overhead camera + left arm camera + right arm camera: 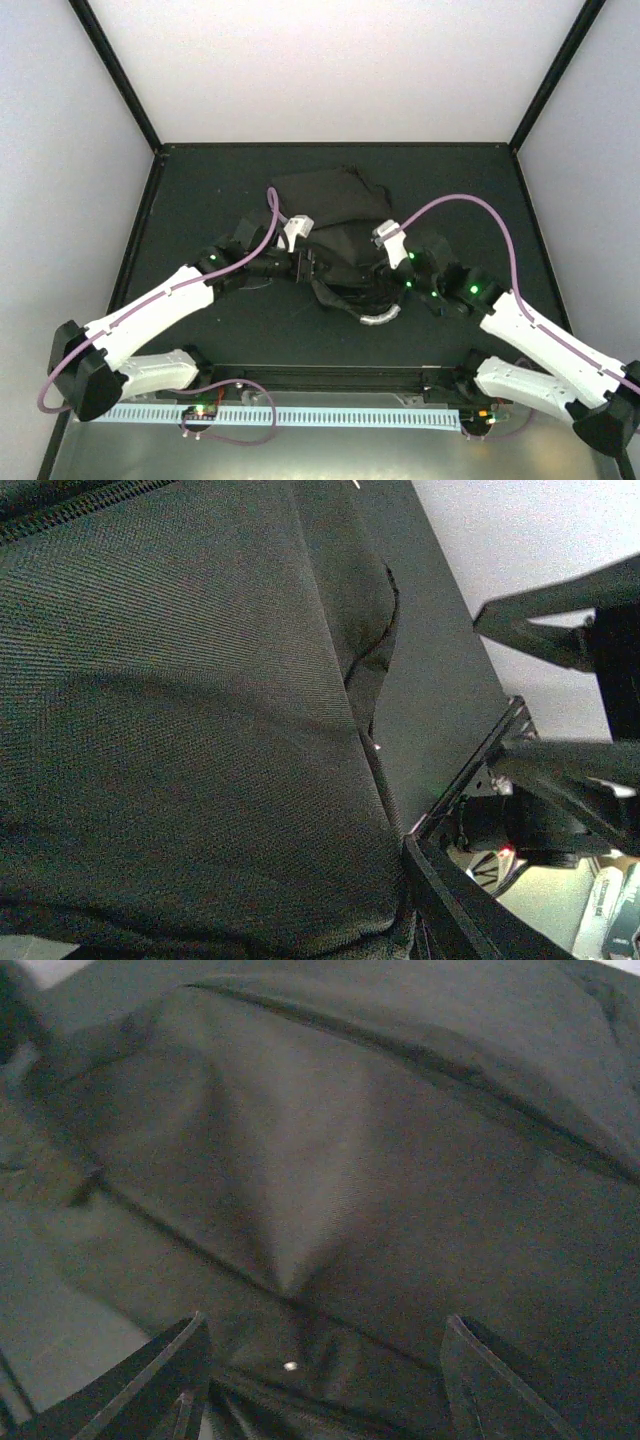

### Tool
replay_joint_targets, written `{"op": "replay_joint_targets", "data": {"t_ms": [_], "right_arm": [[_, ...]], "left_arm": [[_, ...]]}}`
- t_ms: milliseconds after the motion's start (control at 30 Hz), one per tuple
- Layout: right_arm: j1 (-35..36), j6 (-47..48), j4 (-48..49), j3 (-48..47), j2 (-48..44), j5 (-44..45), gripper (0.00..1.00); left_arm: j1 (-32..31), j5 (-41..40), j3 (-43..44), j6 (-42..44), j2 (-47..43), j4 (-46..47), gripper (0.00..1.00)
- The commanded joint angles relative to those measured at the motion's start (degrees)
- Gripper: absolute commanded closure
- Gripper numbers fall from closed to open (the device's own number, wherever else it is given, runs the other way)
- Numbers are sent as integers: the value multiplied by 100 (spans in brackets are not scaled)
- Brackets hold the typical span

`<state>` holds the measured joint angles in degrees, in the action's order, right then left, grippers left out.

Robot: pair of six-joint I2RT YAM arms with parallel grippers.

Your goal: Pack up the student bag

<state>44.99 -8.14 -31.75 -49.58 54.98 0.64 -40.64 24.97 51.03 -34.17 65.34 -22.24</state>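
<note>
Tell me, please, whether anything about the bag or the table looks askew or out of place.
The bag lies slumped and crumpled at the middle of the table, its cloth bunched in folds and its grey handle pointing toward the near edge. Nothing looks spilled or torn.

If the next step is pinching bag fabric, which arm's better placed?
Probably right. The right gripper is open, aimed at the bag, with a raised fold centred between its fingers. The left gripper is at the bag too, but with cloth bunched over its fingers.
</note>
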Motion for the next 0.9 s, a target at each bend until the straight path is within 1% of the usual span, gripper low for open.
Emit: {"op": "replay_joint_targets", "data": {"t_ms": [0, 133, 267, 400, 567, 633, 733, 767, 867], "right_arm": [[335, 536, 552, 234, -487, -276, 32], [759, 597, 638, 282, -373, -26, 31], [1385, 745, 744, 389, -95, 944, 30], [1706, 995, 1410, 590, -69, 1406, 29], [1858, 1807, 2310, 1107, -19, 1437, 30], [1957, 1944, 2556, 1133, 141, 1829, 32], [1978, 2077, 2624, 990, 367, 2369, 38], [1978, 2195, 2639, 955, 428, 2456, 42], [1978, 2339, 2725, 875, 488, 2924, 59]], "left_arm": [[-8, 12, 204, 208, -15, 223, 58], [7, 109, 248, 177, -67, 361, 60], [19, 311, 285, 101, -105, 552, 62], [25, 405, 377, 41, -140, 566, 66], [47, 375, 365, 25, -327, 618, 66], [65, 368, 358, 27, -388, 628, 66], [77, 376, 348, 16, -431, 650, 66], [79, 376, 351, 20, -448, 657, 66], [107, 393, 346, 24, -475, 609, 66]]}}
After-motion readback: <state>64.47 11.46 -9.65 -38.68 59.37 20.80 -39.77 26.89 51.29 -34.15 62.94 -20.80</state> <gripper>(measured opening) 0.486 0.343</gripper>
